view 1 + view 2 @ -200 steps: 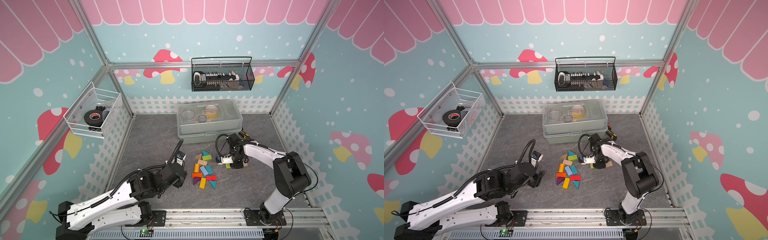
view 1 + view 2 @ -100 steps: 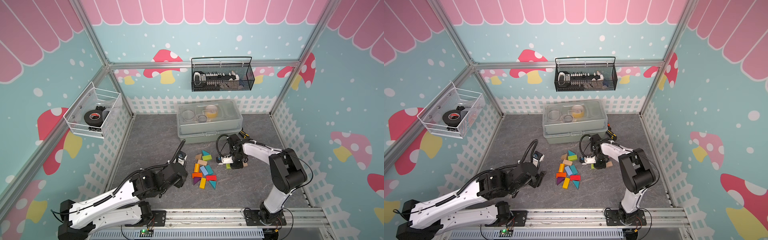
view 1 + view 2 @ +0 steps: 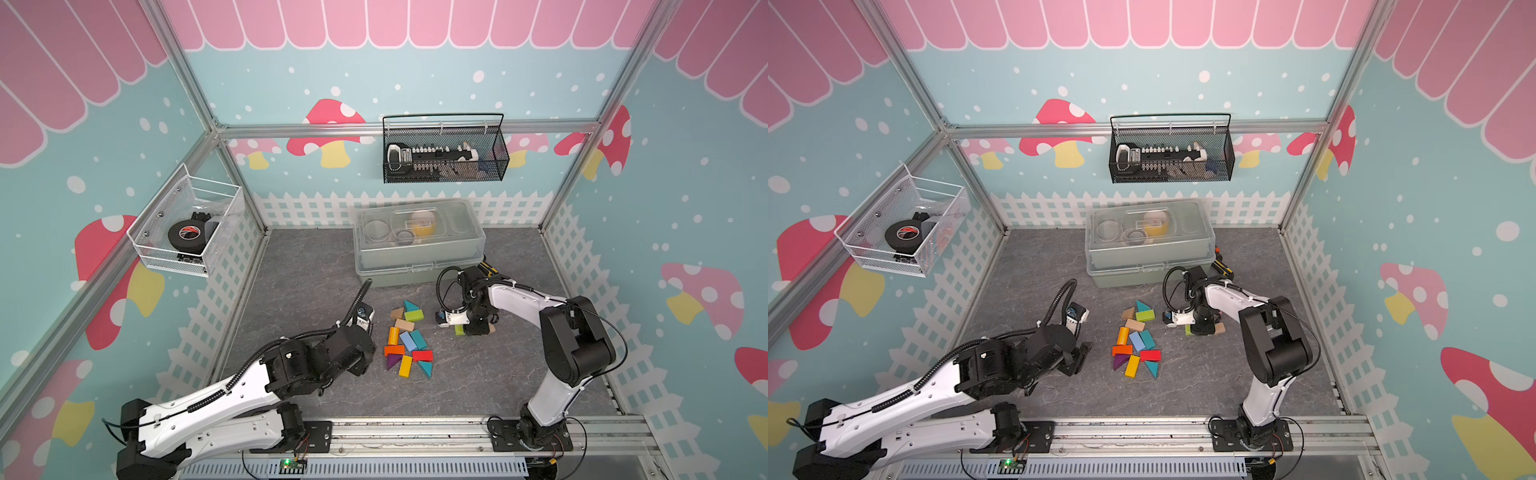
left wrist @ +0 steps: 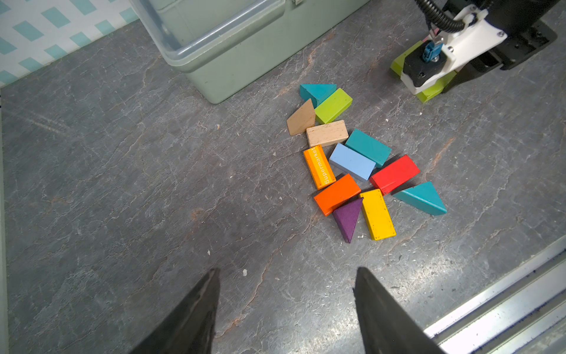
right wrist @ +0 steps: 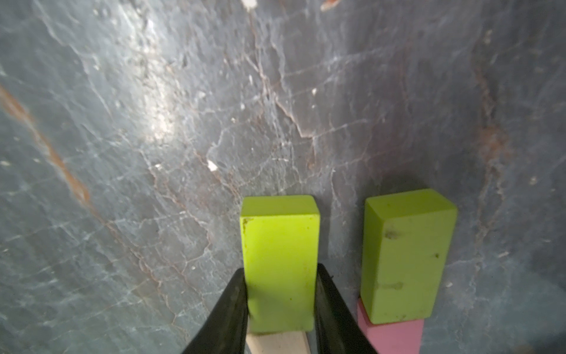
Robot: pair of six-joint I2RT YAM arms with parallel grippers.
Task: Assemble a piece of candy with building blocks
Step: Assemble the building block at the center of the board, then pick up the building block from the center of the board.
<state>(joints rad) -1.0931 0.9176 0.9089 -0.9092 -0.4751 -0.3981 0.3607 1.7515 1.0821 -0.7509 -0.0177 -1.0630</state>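
Left gripper [image 4: 288, 271]: jaws are found wide apart, nothing is held; it is poised above the grey table [image 4: 122, 153], short of the loose building blocks [image 4: 352, 162]; in both top views these are seen clustered at mid-table, in front of the lidded plastic box [image 3: 417, 249]. Right gripper [image 5: 280, 266]: jaws are closed against both long sides of a green block [image 5: 280, 236], which is set end to end with a tan block [image 5: 277, 341]; just beside it a second green block [image 5: 407, 254] is laid end to end with a pink block [image 5: 392, 335]; both pairs are placed apart from the cluster, on the right arm's side.
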